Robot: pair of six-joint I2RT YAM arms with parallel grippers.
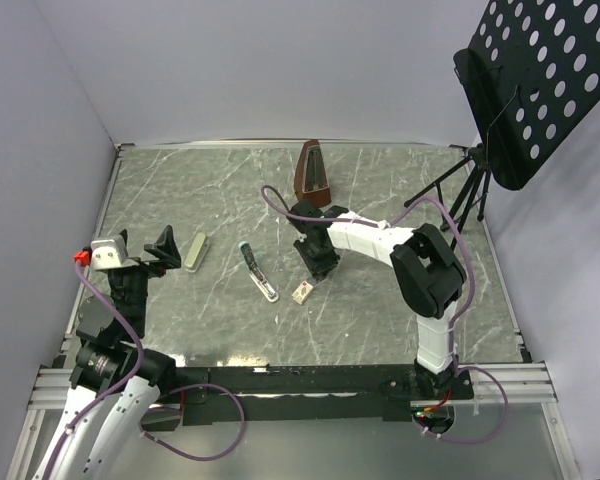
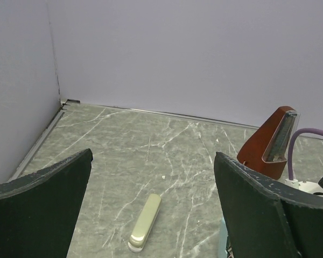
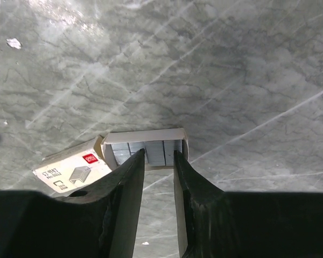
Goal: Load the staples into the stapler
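Marble tabletop (image 1: 180,190): open staple box (image 3: 75,166), grey staples (image 3: 124,152) inside, right hand (image 3: 158,156) straddling.

Soft, even light falls from above on the marble bench (image 1: 220,320) in your top view, leaving only faint shadows beneath the arms. In your right wrist view, a pale glare patch washes the stone above the staples box (image 3: 75,171), which is sharp, while the right hand's fingers (image 3: 118,209) below it go almost black. In your left wrist view, the left hand's fingers (image 2: 37,209) loom dark and soft-edged.
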